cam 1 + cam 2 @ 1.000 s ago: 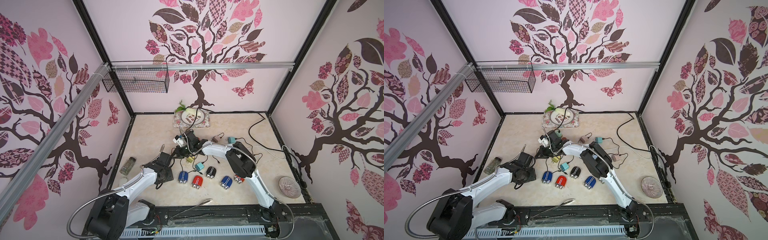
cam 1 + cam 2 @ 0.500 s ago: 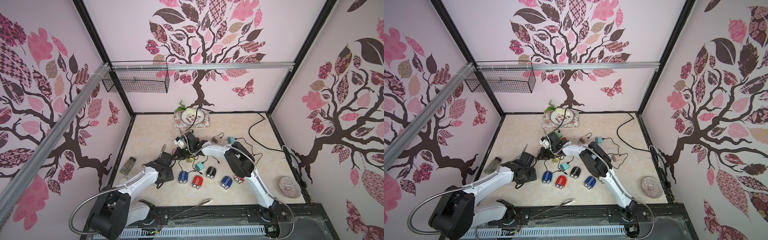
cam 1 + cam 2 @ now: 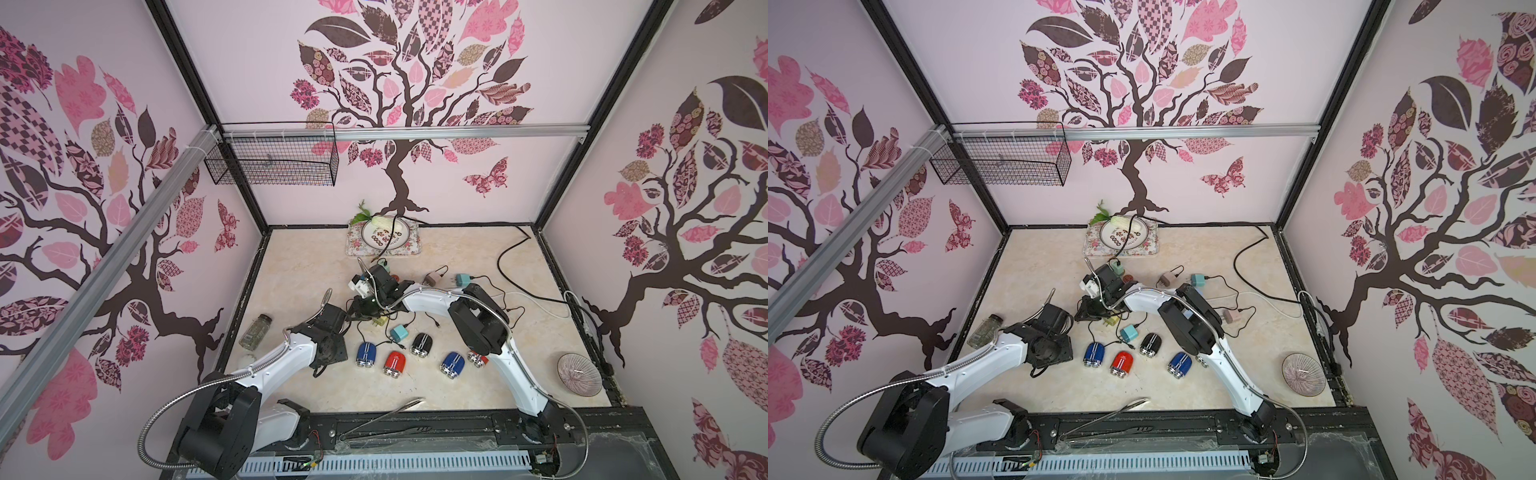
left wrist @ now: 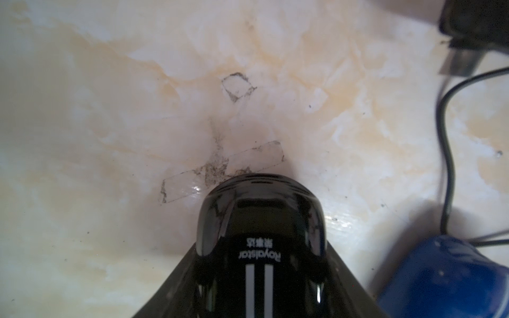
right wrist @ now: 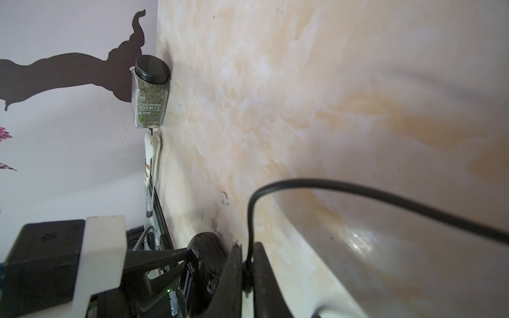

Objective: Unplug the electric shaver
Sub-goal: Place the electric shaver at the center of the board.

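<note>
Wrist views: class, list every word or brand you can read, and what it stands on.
"Royalstar": black shaver, printed upside down here; the Chinese characters beside it are blurred.
"CHOPPED PARSLEY": spice jar; the smaller lines beneath are unreadable.

Marble tabletop (image 3: 299,274): blue shaver (image 3: 365,356), red shaver (image 3: 394,365), teal charger (image 3: 400,332), parsley jar (image 3: 255,331), striped bowl (image 3: 579,374), floral tray (image 3: 415,248).

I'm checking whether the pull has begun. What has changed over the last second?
Barely anything: the left arm shifted a touch, its left gripper still holding the black shaver. The right gripper stays shut on the black cable. The red shaver and its row have not moved.
</note>
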